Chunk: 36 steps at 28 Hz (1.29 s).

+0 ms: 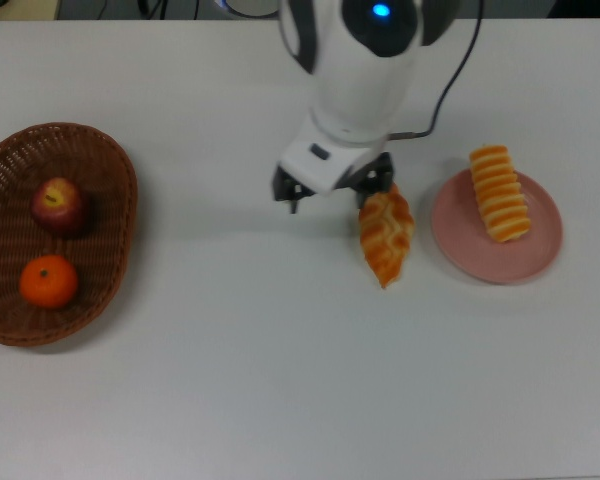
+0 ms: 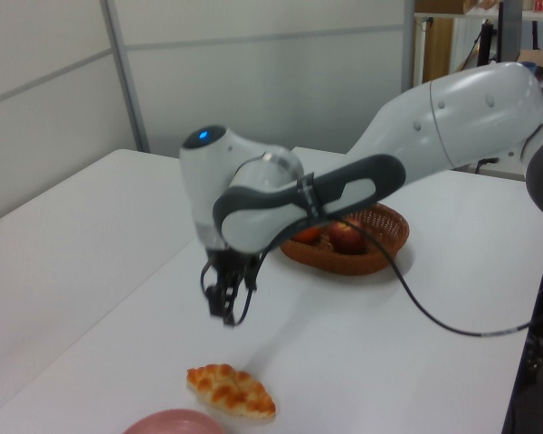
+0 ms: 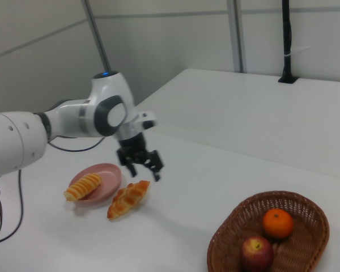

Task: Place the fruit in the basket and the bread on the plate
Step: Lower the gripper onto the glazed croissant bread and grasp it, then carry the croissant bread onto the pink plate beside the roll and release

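In the right view the large oval brown woven wicker basket (image 3: 270, 238) sits closest to the camera, and inside it lie both fruits: the dark red apple with a yellowish patch (image 3: 256, 252) at the near end and the small bright orange mandarin (image 3: 277, 222) just beyond it, toward one o'clock. Farther off, my pincer (image 3: 143, 167) hangs empty above the white table (image 3: 226, 170), its two black fingers (image 3: 157, 168) spread apart with nothing between them. The long, pointed, braided golden croissant-like pastry (image 3: 127, 199) lies flat on the table at about seven o'clock from my fingertips, just beside them and untouched, its cream-and-orange plaits running lengthwise. Past it, at ten o'clock from the pastry, rests the round plain pink plate (image 3: 107, 175) with a shallow rim, near the pastry but not touching it. On the plate lies the ridged, cream-striped golden cylindrical roll (image 3: 82, 186), reaching toward the rim.
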Each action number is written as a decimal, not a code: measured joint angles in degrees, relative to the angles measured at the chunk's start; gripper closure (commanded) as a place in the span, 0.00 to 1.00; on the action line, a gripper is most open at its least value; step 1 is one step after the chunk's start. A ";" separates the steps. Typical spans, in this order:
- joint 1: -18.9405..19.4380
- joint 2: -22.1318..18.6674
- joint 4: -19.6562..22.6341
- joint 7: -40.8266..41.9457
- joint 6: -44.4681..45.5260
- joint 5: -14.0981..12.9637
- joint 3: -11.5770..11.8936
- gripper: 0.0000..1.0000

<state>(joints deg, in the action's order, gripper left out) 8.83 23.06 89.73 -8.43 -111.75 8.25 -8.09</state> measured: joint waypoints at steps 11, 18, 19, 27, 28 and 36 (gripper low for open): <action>5.08 1.09 7.75 -10.82 -12.94 -2.12 -0.01 0.00; 6.14 4.02 8.83 -13.58 -13.54 2.19 0.00 0.50; 6.32 4.24 8.83 -13.82 -13.57 2.56 0.00 0.61; 6.60 4.44 8.81 -14.67 -13.57 3.04 0.11 1.00; 6.55 4.40 8.80 -14.75 -13.57 3.04 0.18 1.00; 5.36 3.07 8.50 -16.07 -13.56 3.04 0.90 1.00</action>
<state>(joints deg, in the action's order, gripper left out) 14.20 26.13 98.23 -24.50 -125.31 11.29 -7.19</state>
